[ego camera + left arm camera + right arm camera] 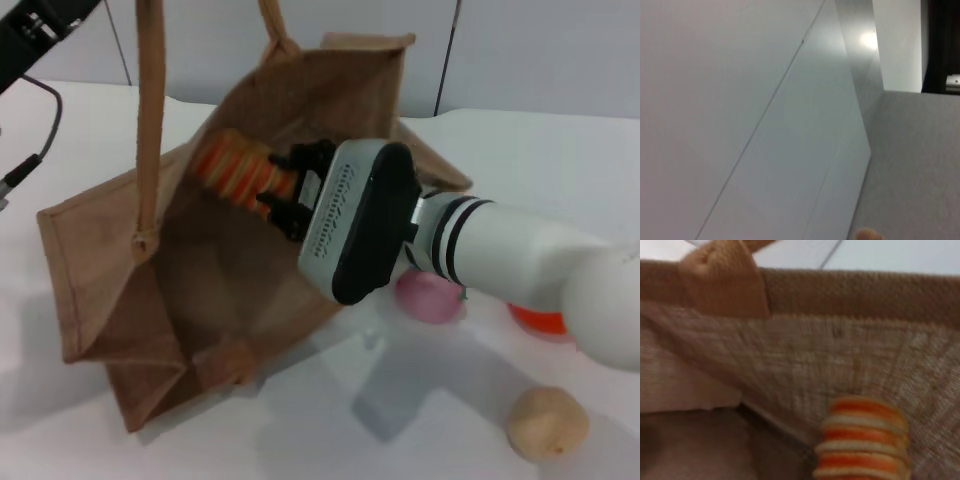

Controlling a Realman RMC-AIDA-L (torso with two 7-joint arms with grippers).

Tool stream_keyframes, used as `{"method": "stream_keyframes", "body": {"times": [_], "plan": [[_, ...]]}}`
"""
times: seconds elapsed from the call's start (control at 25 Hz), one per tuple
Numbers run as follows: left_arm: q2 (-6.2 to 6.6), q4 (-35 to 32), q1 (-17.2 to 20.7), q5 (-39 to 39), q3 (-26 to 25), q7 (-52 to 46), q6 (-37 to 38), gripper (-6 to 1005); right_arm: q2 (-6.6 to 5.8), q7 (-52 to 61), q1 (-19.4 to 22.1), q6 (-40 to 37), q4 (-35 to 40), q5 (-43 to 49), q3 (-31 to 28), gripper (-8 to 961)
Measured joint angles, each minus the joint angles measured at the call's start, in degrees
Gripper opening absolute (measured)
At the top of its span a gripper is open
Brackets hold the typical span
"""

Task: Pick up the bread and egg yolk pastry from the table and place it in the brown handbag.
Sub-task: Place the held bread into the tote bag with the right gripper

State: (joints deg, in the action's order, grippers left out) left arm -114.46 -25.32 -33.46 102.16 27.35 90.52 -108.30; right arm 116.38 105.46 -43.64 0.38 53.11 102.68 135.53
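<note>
The brown handbag (190,290) stands open on the white table, with one tan strap (150,110) pulled straight up past the top edge of the head view. My right gripper (288,185) reaches into the bag's mouth, its black fingers opening around one end of the orange and cream striped bread (235,165). The bread lies against the bag's inner wall and also shows in the right wrist view (862,445). The egg yolk pastry (547,422) sits on the table at the front right, away from both arms. Only part of my left arm (35,30) shows at the top left.
A pink ball (430,297) lies beside the bag under my right arm. A bright orange fruit (540,321) lies behind the right arm's forearm. A black cable (35,150) hangs at the far left. The left wrist view shows wall panels, a grey surface and a bit of something tan.
</note>
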Motion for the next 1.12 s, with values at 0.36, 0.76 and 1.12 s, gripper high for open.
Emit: {"method": "stream_keyframes", "body": {"times": [0.36, 0.76, 1.12], "plan": [[-0.33, 0.1, 2.1, -0.1, -5.9, 0.6, 1.3, 173, -0.06, 0.4, 1.8, 5.7, 1.2, -0.1, 3.2, 587], [-0.51, 3.1, 4.2, -0.1, -13.3, 6.1, 10.5, 176, -1.23, 0.1, 7.0, 0.3, 9.3, 0.3, 0.3, 855], [-1.23, 3.7, 4.9, 0.0, -14.6, 9.6, 17.7, 180, -3.38, -1.7, 15.6, -22.4, 18.8, 0.4, -13.9, 893]]}}
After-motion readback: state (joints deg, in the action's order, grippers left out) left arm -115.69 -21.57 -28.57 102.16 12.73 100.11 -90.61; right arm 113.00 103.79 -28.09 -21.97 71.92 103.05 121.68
